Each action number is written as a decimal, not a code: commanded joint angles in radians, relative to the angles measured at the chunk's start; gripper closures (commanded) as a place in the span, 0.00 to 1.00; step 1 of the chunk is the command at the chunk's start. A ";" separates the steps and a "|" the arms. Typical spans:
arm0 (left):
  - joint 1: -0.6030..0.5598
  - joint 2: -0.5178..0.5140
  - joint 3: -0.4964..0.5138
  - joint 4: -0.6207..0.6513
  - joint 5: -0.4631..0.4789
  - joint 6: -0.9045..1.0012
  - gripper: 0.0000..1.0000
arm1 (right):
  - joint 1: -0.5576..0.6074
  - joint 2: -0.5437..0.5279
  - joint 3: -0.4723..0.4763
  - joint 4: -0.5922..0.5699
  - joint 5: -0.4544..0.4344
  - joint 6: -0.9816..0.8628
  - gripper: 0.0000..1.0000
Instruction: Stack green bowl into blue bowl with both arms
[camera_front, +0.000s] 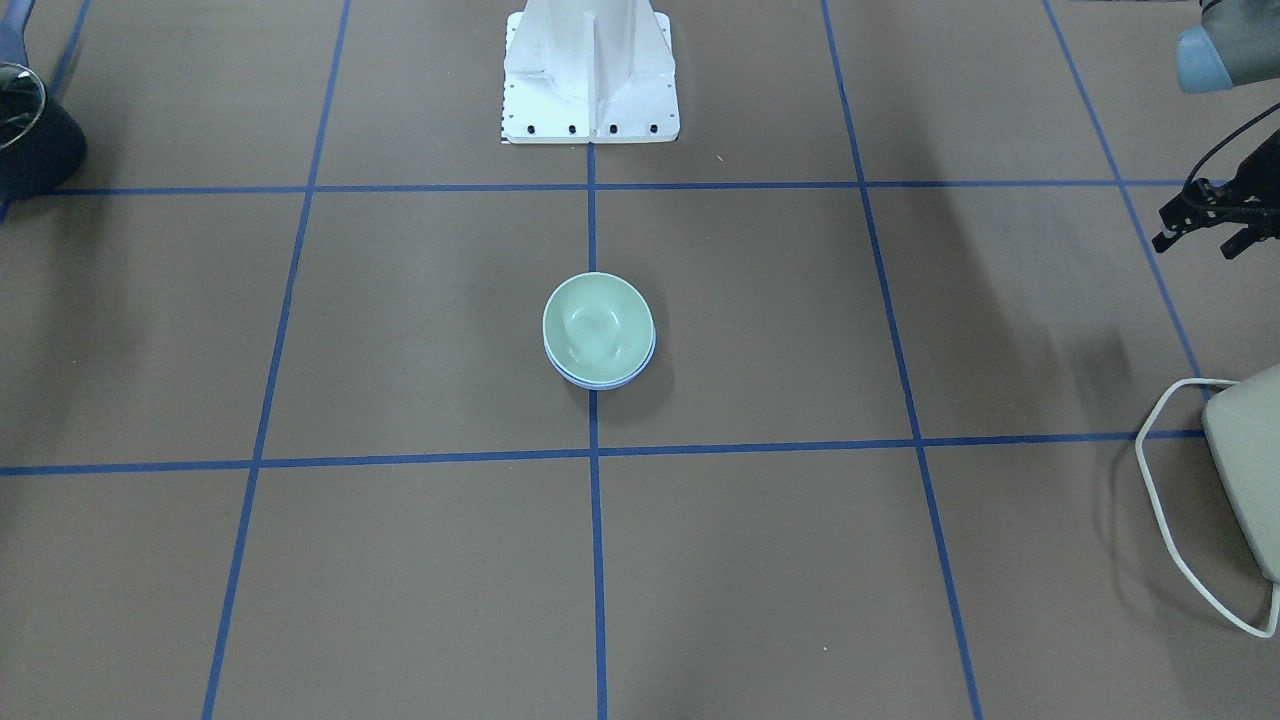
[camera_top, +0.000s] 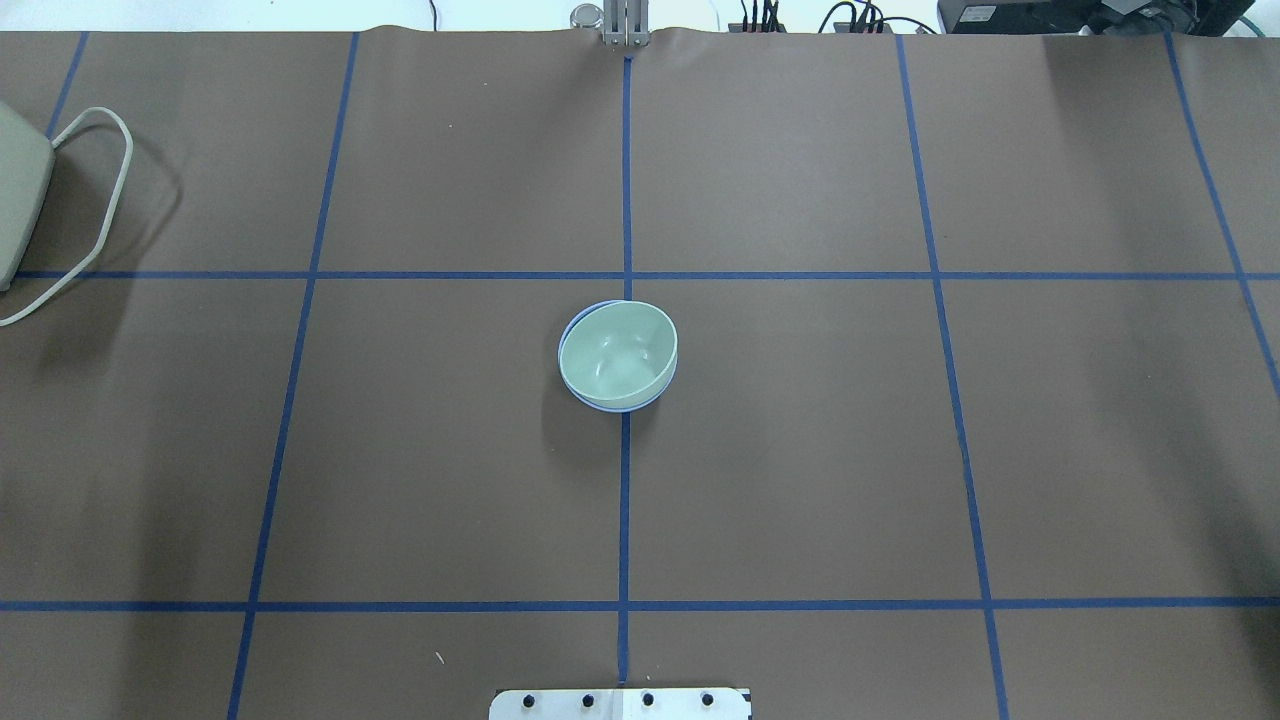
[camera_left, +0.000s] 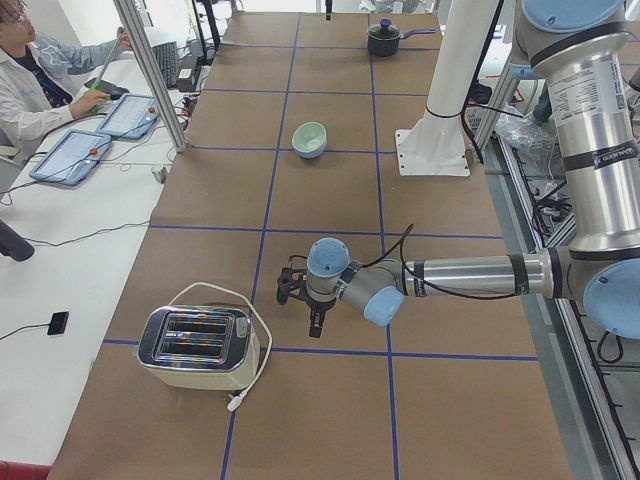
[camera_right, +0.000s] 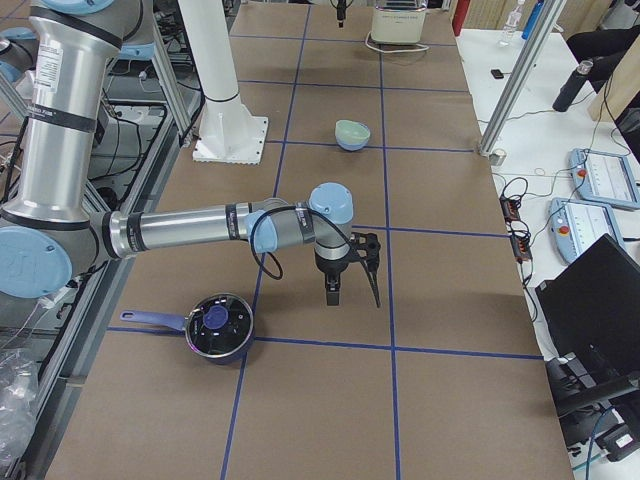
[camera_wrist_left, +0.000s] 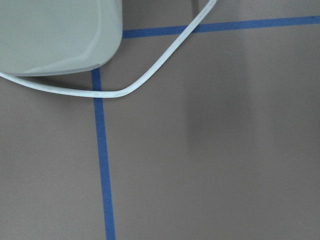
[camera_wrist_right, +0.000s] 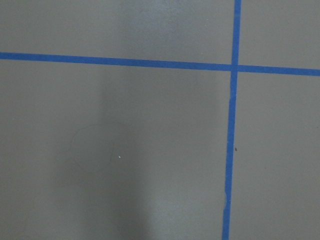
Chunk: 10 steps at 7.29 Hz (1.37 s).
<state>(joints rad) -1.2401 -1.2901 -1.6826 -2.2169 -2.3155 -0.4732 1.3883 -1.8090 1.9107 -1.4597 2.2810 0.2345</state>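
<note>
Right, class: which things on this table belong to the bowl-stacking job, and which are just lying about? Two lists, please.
Belongs to the job:
green bowl, nested in the blue bowl
left claw
right claw

Just lying about:
toaster
lidded saucepan

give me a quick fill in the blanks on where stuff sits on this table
1. The green bowl sits ___ the blue bowl.
2. The toaster stands on the robot's ___ side of the table.
3. The pot stands on the robot's ___ side of the table.

Missing words: inside; left; right
</note>
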 joint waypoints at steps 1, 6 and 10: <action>-0.059 0.023 0.015 0.003 -0.080 0.002 0.01 | 0.035 -0.035 -0.004 -0.002 0.005 -0.017 0.00; -0.148 -0.072 -0.060 0.399 -0.070 0.168 0.01 | 0.038 -0.039 -0.004 -0.001 0.025 -0.017 0.00; -0.308 -0.074 -0.140 0.692 -0.008 0.495 0.01 | 0.040 -0.049 0.001 0.004 0.046 -0.017 0.00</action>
<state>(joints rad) -1.5190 -1.3656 -1.8302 -1.5576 -2.3225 -0.0436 1.4275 -1.8540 1.9100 -1.4587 2.3214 0.2178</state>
